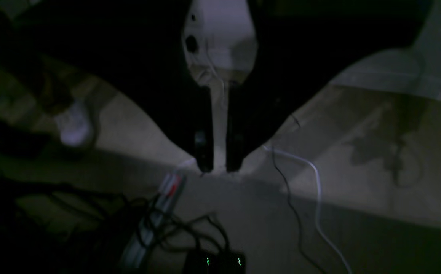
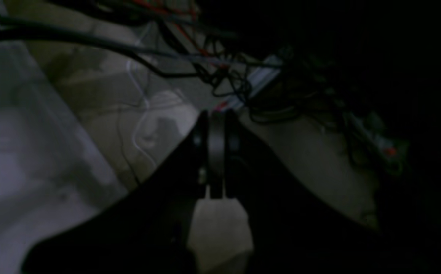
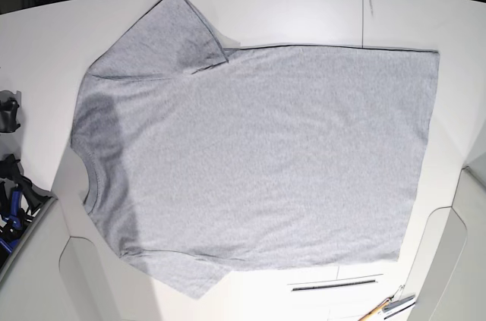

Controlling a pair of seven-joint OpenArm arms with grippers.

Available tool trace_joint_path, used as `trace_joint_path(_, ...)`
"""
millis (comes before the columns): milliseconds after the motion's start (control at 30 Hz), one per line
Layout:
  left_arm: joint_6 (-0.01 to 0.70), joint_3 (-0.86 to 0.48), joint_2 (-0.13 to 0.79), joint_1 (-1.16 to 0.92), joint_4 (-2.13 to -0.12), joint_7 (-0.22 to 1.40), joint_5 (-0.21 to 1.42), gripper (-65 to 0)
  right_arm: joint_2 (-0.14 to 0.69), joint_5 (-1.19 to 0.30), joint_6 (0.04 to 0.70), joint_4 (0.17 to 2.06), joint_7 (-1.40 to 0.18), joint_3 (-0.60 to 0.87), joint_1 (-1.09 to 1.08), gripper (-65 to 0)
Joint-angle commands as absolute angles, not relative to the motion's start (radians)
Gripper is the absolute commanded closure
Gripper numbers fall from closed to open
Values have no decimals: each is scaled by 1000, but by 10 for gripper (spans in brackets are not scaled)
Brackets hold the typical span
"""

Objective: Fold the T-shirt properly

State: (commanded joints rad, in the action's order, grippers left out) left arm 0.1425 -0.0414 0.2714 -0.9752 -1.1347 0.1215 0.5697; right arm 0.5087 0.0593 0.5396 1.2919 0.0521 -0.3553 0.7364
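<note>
Tee (image 3: 266, 162) flat on bench (image 3: 304, 14): soft, limp; grasp hem corners. Both arms' fingers (image 1: 204, 152) nearly closed, empty, well clear.

Left gripper (image 1: 219, 167) with black tapering jaws, pale strip between them, white housing behind bearing two dark round holes; right gripper (image 2: 216, 118) black, wedge-shaped, dimly lit

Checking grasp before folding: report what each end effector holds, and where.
Nothing. The T-shirt lies flat; left end effector and right end effector are shut over the floor.
</note>
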Motion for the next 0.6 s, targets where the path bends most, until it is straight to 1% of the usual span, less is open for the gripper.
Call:
trace_joint_path(133,142,-117,272,-1071,-1313,170,595,-72,552,59,539,1435,51,-337,807,0)
trace_joint_path(233,142,-177,271,-1138,-1449,185,595,-71,569,51,539,1537,48,-294,857,0)
trace_joint_path(333,142,-236,271,-1197,-1581,185,595,-72,570,-16,540,1632,41,-218,897,0)
trace_joint_path(433,142,-293,271,-1237,-1708,186,585,-72,570,-109,560,1721,6,-131,915,0)
trace_joint_path(500,142,-327,271,-1252,-1783,187,584,-72,570,-177,566,1770,-28,-79,915,0)
trace_joint_path(600,142,-371,272,-1250,-1865,211,584,-72,570,-266,566,1831,-31,-7,914,0)
